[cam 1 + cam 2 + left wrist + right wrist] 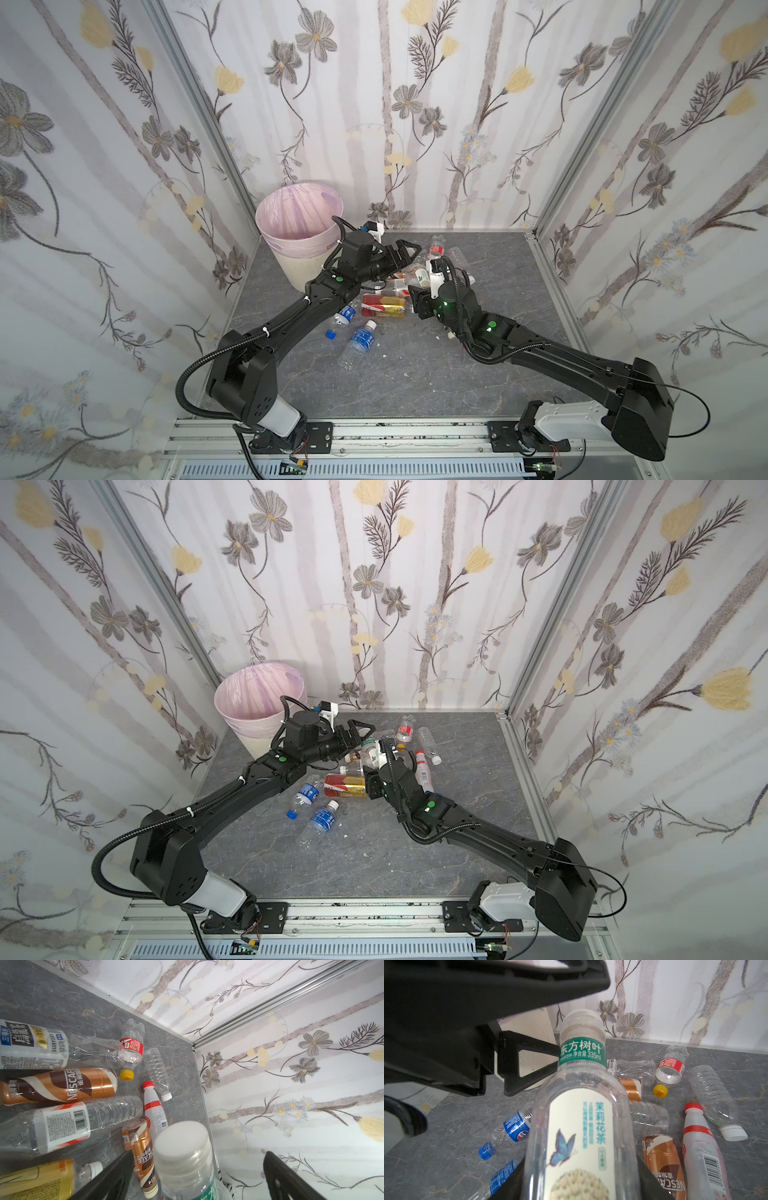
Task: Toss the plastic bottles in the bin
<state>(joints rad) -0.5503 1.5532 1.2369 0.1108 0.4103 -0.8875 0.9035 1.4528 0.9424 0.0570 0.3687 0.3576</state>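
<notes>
Bin (291, 270) one, blue-labelled bottles (362, 337) (343, 316) two, green-banded bottle (581, 1118) one in right gripper (581, 1165)

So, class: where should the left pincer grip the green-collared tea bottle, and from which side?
Likely the green collar under the white cap, from the cap end: the right pincer clamps the bottle nearer its base, leaving the neck free, and the open left pincer straddles the cap.

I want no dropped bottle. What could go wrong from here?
The left tool stands open around the cap of the tea bottle, while the right tool holds its body. An early release may drop it onto loose bottles. A grip on the cap might slip. The left arm could bump the bin.
</notes>
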